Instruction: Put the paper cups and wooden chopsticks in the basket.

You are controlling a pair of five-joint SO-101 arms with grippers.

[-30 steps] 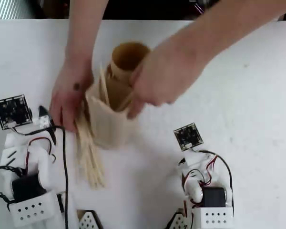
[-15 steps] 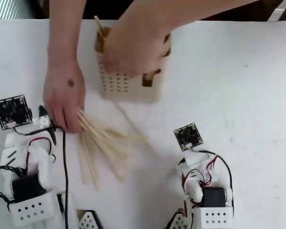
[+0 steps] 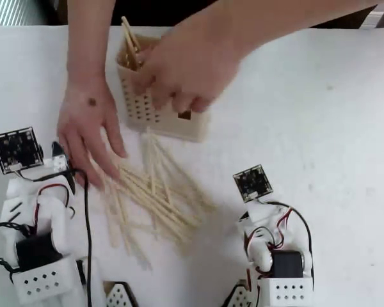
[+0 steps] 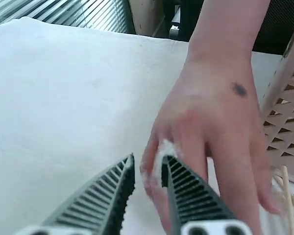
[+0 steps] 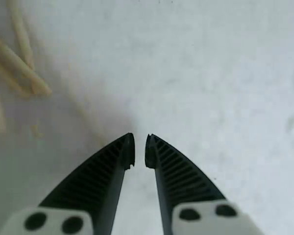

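High view: white table (image 3: 333,128) takes up most of the frame, with both arm bases at its near edge. A person's hand (image 3: 185,70) grips the top of the perforated plastic basket (image 3: 173,125), which stands at the far side, tilted. A few sticks (image 3: 129,41) poke out of its rim; the rest of its inside is hidden by the hand. Other hand (image 3: 86,128), with a dark mark on its back, lies flat just beside the basket, fingertips on a loose, fanned heap of chopsticks (image 3: 153,192) spread on the table between the two arms. Left wrist view gives the marked hand from close up, just beyond the left gripper (image 4: 147,171). Its jaws are slightly apart with nothing between them. It also shows the basket wall at one edge, and slatted blinds (image 4: 78,14) in the room behind the table. Right wrist view: right gripper (image 5: 139,149) low over bare table, tips nearly touching, empty, with a few chopstick ends near it.
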